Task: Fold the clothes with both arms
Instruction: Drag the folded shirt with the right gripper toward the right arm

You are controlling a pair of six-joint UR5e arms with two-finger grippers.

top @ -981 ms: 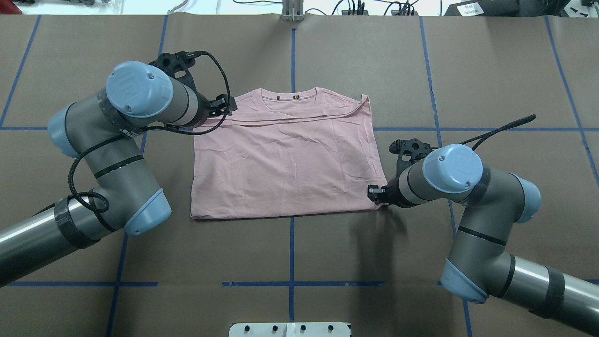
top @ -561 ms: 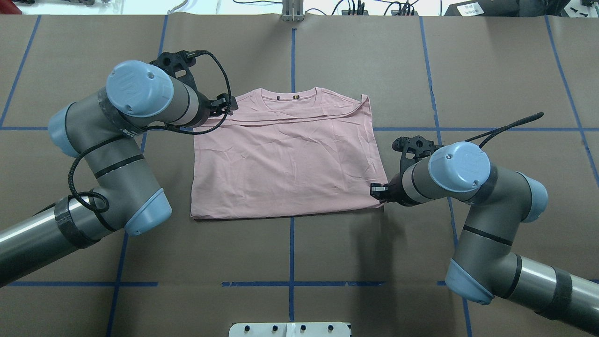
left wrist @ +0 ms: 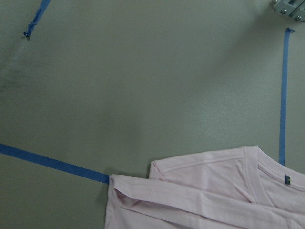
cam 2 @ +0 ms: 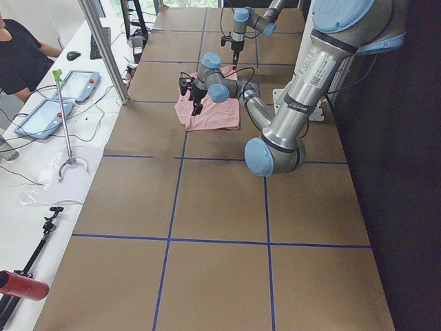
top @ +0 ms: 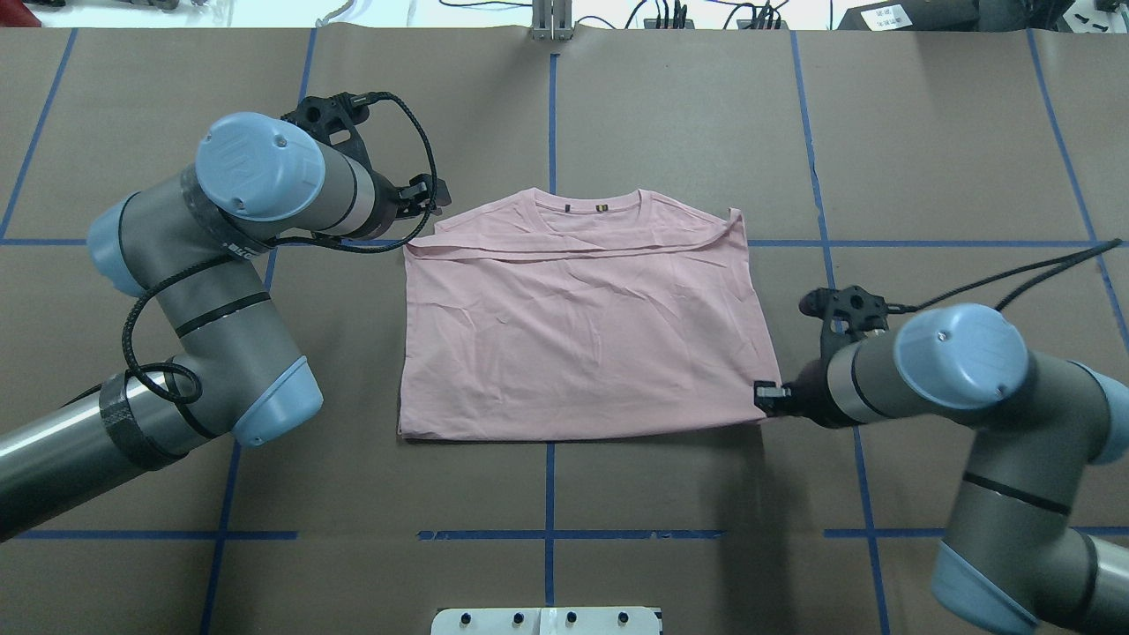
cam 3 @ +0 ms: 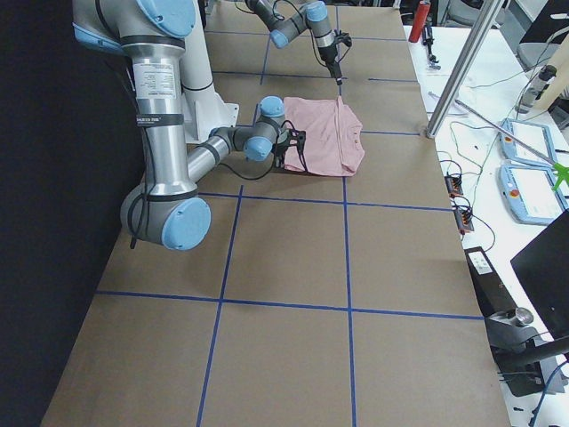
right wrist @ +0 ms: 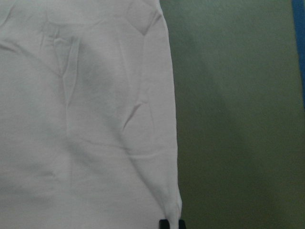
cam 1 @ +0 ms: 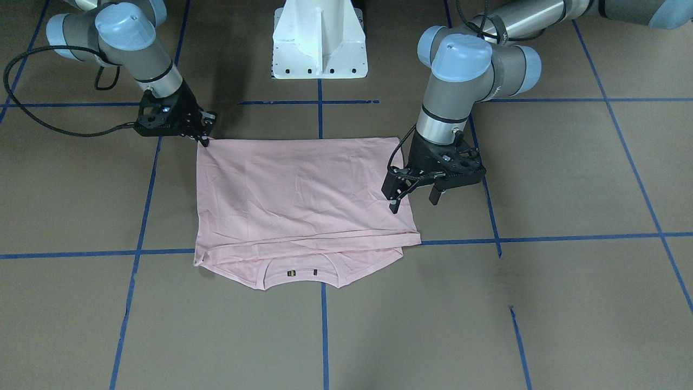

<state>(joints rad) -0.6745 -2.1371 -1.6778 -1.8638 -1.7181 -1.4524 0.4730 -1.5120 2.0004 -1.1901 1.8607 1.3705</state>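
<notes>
Exterior front-facing: right fingers (cam 1: 204, 141) clamp T-shirt (cam 1: 303, 189) corner; left fingers (cam 1: 393, 206) spread astride its side edge

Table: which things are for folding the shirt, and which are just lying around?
For the job: pink shirt; left arm; right arm, pinching the shirt's corner.
Just lying around: white base; blue tape lines; tablets and red-handled tool, off to the side.

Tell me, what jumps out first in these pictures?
A pale pink T-shirt, folded to a rough rectangle, lies mid-table on brown paper gridded with blue tape. A grey left arm and right arm flank it. The right end effector pinches its near corner, and the left end effector hangs open at the opposite edge.
</notes>
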